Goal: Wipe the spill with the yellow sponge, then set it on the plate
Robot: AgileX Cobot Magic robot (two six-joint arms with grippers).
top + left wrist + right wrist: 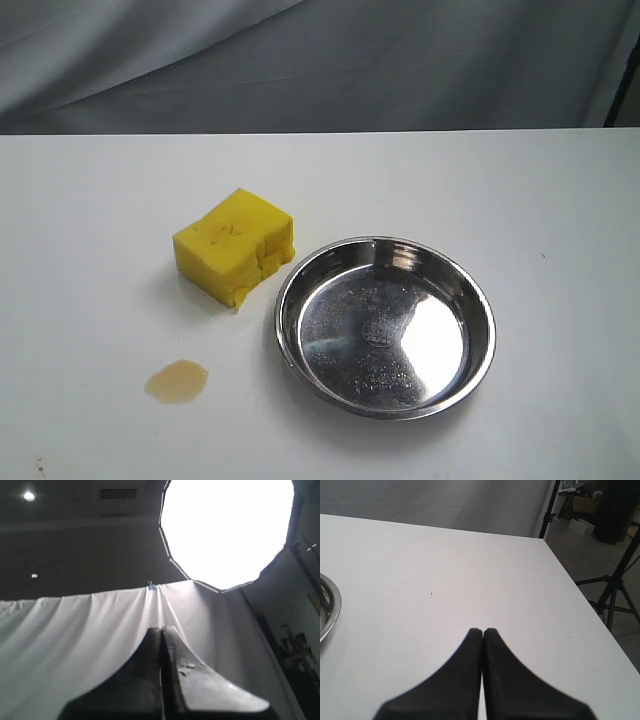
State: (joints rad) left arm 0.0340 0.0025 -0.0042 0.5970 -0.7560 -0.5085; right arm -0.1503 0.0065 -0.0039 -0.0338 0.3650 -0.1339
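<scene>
On the white table [540,200] we found the yellow sponge [235,247] lying left of centre, a thick block with a crease down its nearer side and a few dark specks on top. Just beside it, to the right and a little nearer the camera, sat the plate [386,246], a round shiny steel dish with a raised rim. We could not tell whether the sponge touched the rim; the gap, if any, was slight. The dish held nothing, and its base only threw back the light.

The spill [178,381] lay nearer the front edge, below the sponge in the exterior view and apart from it. It was a small amber-brown puddle, well left of the plate. Behind the table hung a grey cloth [300,60].

Neither arm showed in the exterior view. In the left wrist view we saw the left gripper [161,629] with its two dark fingers pressed together and nothing between them. It pointed up toward a white drape [75,630] and a bright round lamp [227,530].

The right gripper [482,630] was likewise closed tight and held nothing. It hung over a bare stretch of table, with only the edge of the plate [331,605] showing at one side. Past the table's far corner stood a black stand [612,590] on the floor.
</scene>
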